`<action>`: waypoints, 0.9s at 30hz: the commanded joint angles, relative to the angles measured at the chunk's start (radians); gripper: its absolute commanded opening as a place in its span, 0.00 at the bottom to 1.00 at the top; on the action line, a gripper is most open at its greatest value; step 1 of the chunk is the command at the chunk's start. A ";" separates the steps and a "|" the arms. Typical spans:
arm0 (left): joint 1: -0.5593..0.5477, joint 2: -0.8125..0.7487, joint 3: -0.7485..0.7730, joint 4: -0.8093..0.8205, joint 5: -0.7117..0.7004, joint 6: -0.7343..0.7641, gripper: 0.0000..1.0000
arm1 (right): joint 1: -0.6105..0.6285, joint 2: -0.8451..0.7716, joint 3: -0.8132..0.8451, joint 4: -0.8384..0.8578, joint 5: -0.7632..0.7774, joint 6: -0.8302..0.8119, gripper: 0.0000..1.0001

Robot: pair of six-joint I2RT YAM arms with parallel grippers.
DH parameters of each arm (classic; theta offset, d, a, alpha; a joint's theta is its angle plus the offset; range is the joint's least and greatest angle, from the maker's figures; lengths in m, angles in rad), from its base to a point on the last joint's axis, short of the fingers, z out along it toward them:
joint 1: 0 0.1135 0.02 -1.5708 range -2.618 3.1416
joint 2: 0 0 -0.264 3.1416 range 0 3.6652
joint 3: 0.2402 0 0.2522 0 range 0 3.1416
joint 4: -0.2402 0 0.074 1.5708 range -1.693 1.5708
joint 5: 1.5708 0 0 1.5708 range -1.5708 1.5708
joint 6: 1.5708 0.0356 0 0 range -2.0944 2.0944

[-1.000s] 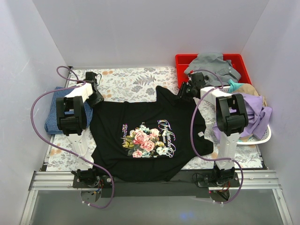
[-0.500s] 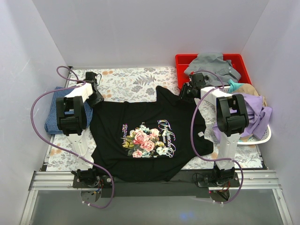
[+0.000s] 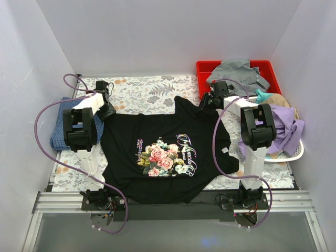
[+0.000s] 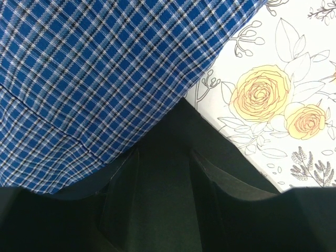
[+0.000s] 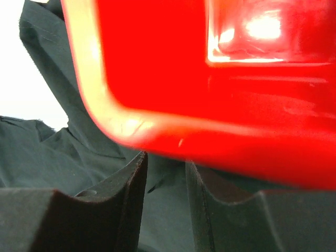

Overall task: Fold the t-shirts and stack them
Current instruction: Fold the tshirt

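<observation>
A large black t-shirt [image 3: 157, 128] with a rose print lies spread face up on the floral cloth. A blue checked t-shirt [image 3: 56, 131] lies bunched at the left edge, partly under the left arm. My left gripper [image 3: 108, 111] sits low over the black shirt's hem corner, next to the blue t-shirt [image 4: 94, 68]. Its jaws stand apart with black cloth [image 4: 163, 210] showing between them. My right gripper [image 3: 206, 103] is down at the shirt's right sleeve, close against the red bin [image 5: 210, 79]. Its fingers [image 5: 131, 189] are apart over dark cloth.
The red bin [image 3: 205, 68] at the back right holds a grey garment [image 3: 236, 71]. A white basket [image 3: 294, 153] on the right is heaped with purple and tan clothes. Bare floral tablecloth [image 3: 142, 89] lies behind the black shirt. White walls enclose the table.
The right gripper has stayed beside the red bin. The left arm and both shirts have not moved.
</observation>
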 commanded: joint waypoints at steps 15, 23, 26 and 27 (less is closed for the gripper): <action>0.008 0.033 -0.021 -0.019 0.001 0.018 0.42 | 0.005 0.055 0.057 -0.015 -0.008 -0.014 0.11; 0.009 0.043 -0.021 -0.010 0.029 0.024 0.00 | 0.014 0.037 0.040 0.054 -0.057 -0.055 0.01; 0.008 0.026 -0.024 0.005 0.047 0.034 0.00 | 0.014 -0.006 0.011 0.092 -0.066 -0.069 0.01; 0.009 0.014 -0.021 0.007 0.055 0.035 0.00 | 0.014 -0.035 0.005 0.097 -0.069 -0.072 0.01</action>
